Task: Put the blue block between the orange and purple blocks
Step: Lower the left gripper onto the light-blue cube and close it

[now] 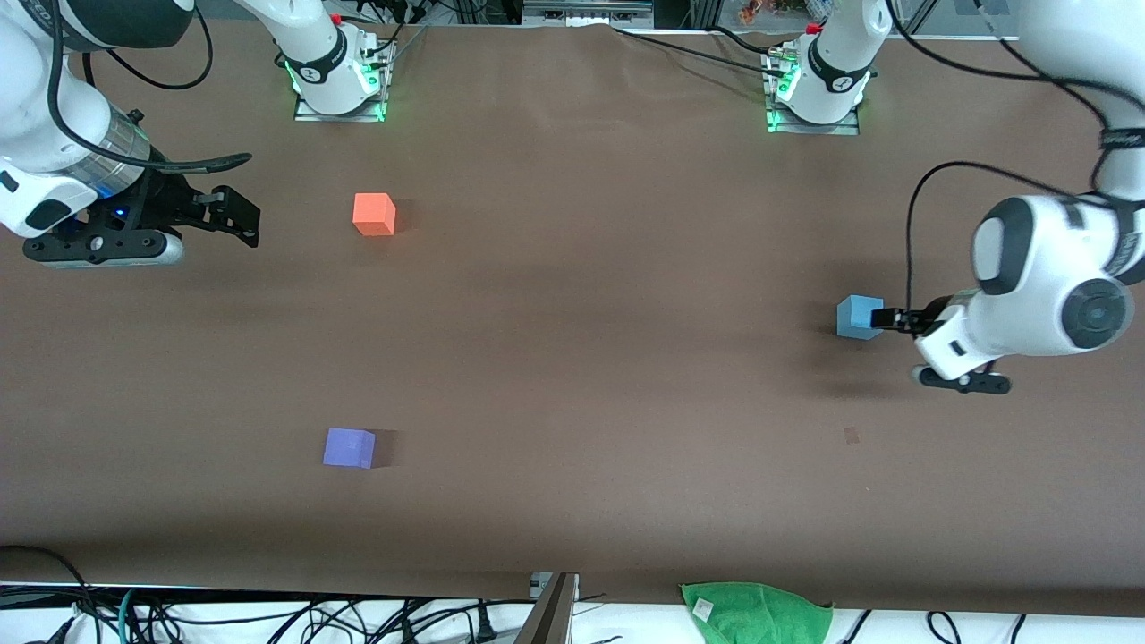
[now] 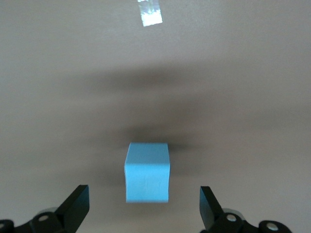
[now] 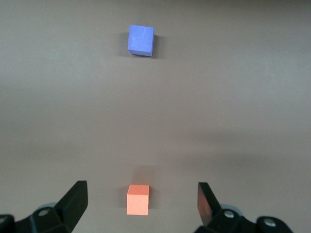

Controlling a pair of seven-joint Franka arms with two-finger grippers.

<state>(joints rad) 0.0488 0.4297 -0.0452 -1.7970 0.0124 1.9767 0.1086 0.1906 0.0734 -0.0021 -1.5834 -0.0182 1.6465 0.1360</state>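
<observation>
The blue block [image 1: 860,317] rests on the brown table toward the left arm's end. My left gripper [image 1: 888,319] is well above it and open. In the left wrist view the blue block [image 2: 147,172] sits beyond the spread fingers [image 2: 77,204], touching neither. The orange block [image 1: 374,214] lies toward the right arm's end, and the purple block [image 1: 349,447] is nearer the front camera. My right gripper [image 1: 240,217] hangs open and empty beside the orange block. The right wrist view shows the orange block [image 3: 138,199] and the purple block [image 3: 141,40] on the table.
A green cloth [image 1: 756,613] lies at the table edge nearest the front camera. A small tape mark [image 1: 851,436] is on the table, nearer the front camera than the blue block. Cables run along both long table edges.
</observation>
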